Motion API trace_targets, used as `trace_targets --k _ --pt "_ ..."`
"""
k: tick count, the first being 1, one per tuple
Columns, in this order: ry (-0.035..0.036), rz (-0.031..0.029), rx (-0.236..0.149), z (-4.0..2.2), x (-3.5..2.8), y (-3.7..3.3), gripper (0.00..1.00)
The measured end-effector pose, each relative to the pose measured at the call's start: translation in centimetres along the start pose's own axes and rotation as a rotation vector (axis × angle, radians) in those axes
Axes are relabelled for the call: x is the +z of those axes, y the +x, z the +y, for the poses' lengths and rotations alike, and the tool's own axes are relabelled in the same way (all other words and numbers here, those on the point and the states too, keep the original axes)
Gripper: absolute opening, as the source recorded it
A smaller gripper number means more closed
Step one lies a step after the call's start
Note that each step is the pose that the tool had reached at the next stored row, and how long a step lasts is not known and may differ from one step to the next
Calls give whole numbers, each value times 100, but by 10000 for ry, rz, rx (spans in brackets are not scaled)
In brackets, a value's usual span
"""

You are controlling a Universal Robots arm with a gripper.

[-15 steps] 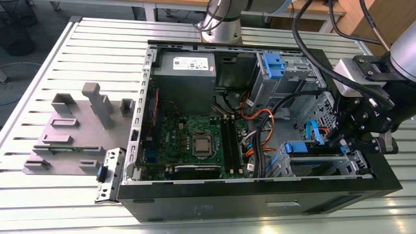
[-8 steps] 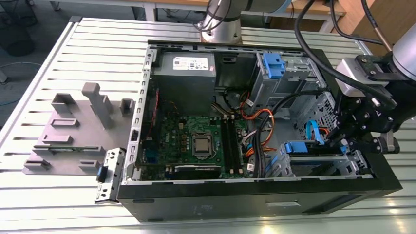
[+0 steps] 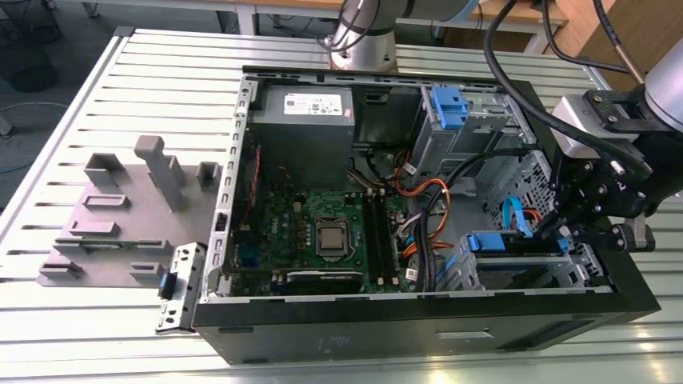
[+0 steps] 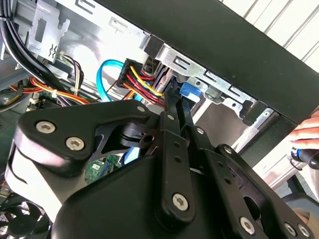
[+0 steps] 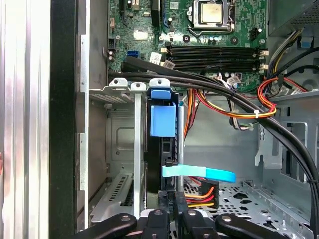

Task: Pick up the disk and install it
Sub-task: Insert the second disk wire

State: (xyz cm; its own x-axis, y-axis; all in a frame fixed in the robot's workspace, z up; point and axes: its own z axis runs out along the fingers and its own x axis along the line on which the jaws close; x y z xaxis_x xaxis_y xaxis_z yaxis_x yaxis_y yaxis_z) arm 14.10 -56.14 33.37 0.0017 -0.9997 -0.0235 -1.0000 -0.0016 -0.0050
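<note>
We see the gripper (image 3: pixel 597 228) lowered beside the installed disk (image 5: pixel 163 119) — fingers nearly together, clamping nothing — and a hand (image 4: pixel 306 137) outside the case.

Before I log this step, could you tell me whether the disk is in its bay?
In: the disk stands on edge inside the drive cage.

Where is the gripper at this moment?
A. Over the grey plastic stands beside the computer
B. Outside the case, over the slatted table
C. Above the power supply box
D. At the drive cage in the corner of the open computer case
D: in the exterior view the gripper hangs at the drive cage in the corner of the computer case, close to the blue bracket there.
</note>
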Motion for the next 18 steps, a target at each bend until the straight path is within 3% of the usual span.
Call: trace_targets --k 14,18 --pt "0 -2 -1 2 -49 -1 16" --pt "19 -3 -1 49 -48 -1 16"
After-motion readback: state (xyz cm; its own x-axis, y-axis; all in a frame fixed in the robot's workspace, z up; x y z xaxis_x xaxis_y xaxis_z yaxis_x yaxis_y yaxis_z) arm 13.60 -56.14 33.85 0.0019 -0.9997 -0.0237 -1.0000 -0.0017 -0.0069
